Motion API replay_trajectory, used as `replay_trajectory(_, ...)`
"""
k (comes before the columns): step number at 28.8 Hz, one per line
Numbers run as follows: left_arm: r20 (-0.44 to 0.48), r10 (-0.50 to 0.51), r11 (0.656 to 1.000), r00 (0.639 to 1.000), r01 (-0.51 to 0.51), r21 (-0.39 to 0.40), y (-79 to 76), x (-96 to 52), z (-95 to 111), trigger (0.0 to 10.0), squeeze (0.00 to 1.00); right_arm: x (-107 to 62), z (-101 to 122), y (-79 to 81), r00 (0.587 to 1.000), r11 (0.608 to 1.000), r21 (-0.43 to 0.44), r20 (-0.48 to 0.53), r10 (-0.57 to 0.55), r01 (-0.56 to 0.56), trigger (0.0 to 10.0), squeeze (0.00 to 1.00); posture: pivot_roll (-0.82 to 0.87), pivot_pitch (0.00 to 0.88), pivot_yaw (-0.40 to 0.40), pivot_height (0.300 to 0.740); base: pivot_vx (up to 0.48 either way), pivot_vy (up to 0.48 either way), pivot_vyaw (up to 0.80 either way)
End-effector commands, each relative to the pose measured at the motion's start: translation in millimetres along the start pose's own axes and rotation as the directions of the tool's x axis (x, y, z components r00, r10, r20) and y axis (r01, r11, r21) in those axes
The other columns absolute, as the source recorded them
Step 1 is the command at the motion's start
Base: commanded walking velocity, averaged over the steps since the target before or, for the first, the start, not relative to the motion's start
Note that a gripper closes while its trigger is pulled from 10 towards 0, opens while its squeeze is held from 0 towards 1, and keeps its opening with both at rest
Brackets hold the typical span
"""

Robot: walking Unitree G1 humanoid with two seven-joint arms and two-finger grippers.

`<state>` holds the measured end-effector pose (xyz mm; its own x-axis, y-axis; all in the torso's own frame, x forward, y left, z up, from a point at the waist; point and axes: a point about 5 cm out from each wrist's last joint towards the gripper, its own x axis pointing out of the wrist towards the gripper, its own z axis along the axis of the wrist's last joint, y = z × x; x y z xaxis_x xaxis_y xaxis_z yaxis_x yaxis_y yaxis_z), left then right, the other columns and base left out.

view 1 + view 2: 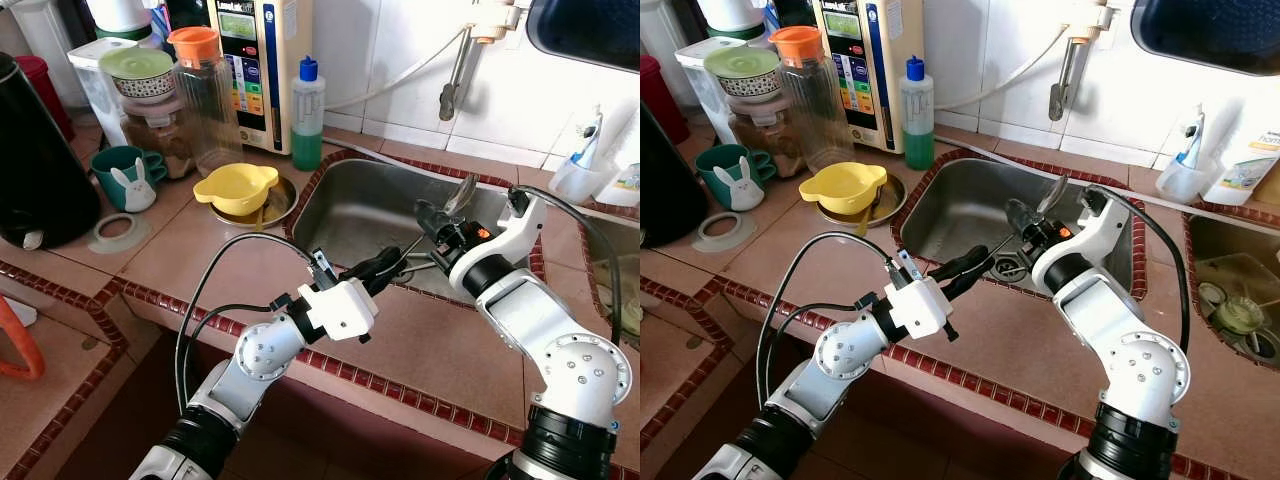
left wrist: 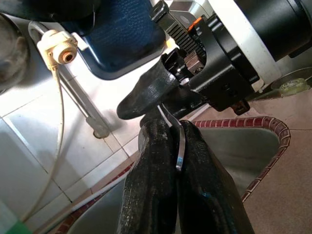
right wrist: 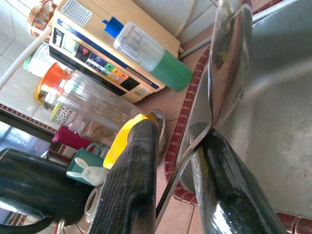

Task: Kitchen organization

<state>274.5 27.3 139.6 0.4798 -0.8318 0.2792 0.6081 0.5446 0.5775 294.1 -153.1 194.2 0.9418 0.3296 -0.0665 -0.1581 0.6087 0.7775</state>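
over the steel sink: left gripper clenched on spoon handle, right gripper released around it.

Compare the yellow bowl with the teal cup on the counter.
The yellow bowl is wide and shallow; the teal cup is taller and narrower. The bowl sits on a metal plate near the sink; the cup stands straight on the tile, further to the robot's left, with a white rabbit figure on its front. The bowl has small side lugs; the cup has a loop handle. Both stand upright.
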Motion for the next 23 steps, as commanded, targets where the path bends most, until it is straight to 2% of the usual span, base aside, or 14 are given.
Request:
replay_trajectory(1, 0.108, -0.026, 0.999, 0.994, 0.021, 0.047, 2.2, 9.8, 16.3, 10.0, 0.29, -0.3, -1.5, -11.6, 0.997, 0.996, -0.034, -0.021, -0.081, 0.08, 0.0, 0.0, -0.03, 0.0, -0.006, 0.74, 0.0, 0.0, 0.0)
replay_trajectory(2, 0.108, -0.023, 0.999, 0.994, 0.019, 0.043, 2.1, 9.8, 16.3, 10.0, 1.0, -0.5, -0.9, -11.6, 0.997, 0.996, -0.032, -0.017, -0.08, 0.08, 0.0, 0.0, -0.03, 0.0, -0.007, 0.74, 0.0, 0.0, 0.0)
replay_trajectory(8, 0.111, -0.018, 0.999, 0.994, 0.014, 0.034, 1.2, 9.9, 16.1, 10.0, 1.0, -0.4, 0.8, -12.3, 0.996, 0.996, -0.024, 0.0, -0.087, 0.087, 0.0, 0.0, -0.03, 0.0, -0.008, 0.74, 0.0, 0.0, 0.0)
replay_trajectory(23, 0.075, 0.059, 0.998, 0.995, -0.061, 0.02, 11.5, 9.3, 11.1, 10.0, 1.0, -0.5, 8.0, -18.7, 0.991, 0.991, -0.039, 0.047, -0.126, 0.128, 0.0, 0.0, -0.03, 0.0, -0.011, 0.74, 0.0, 0.0, 0.0)
